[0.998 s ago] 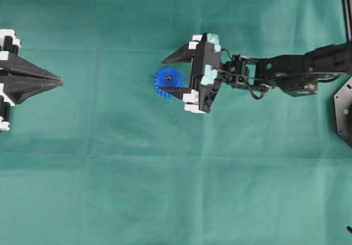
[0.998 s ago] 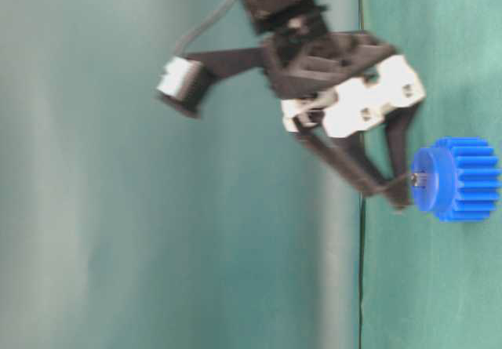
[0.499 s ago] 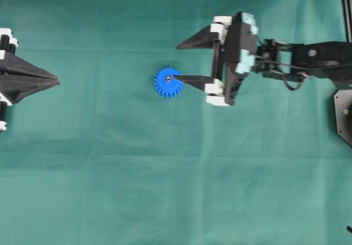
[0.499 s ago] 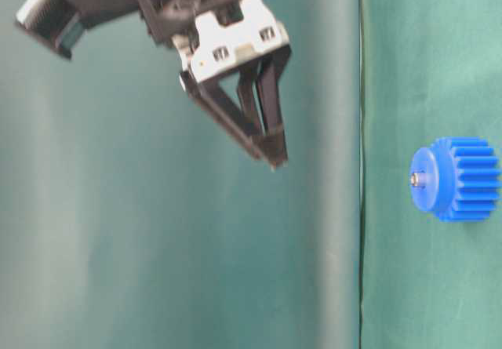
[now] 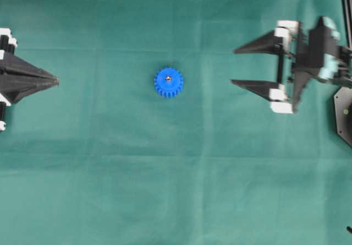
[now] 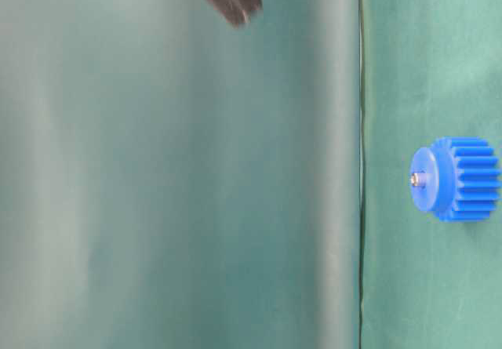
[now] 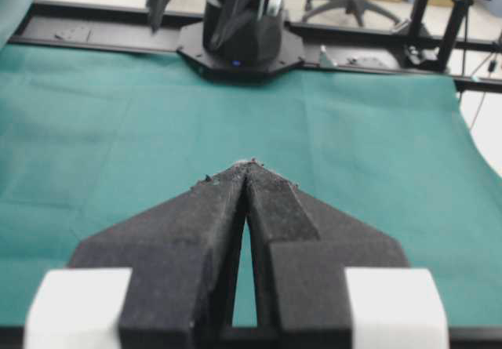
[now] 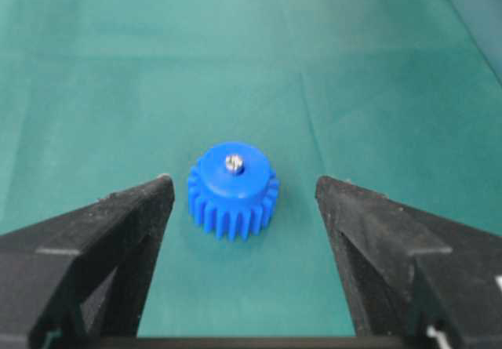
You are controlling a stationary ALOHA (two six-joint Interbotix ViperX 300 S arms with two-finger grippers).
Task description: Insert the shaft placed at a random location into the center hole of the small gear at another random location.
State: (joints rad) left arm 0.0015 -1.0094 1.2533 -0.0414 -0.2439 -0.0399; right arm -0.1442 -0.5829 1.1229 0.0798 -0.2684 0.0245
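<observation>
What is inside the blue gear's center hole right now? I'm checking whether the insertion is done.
The shaft stands in the center hole of the small gear; its shiny tip pokes above the hub. The hole itself and the shaft's lower part are hidden inside the gear.

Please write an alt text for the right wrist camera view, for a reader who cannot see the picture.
A small blue gear lies flat on a green cloth, with a silvery shaft standing in the middle of its hub. In the foreground, the two black fingers of the right gripper stand wide open, one at each side, not touching the gear.
</observation>
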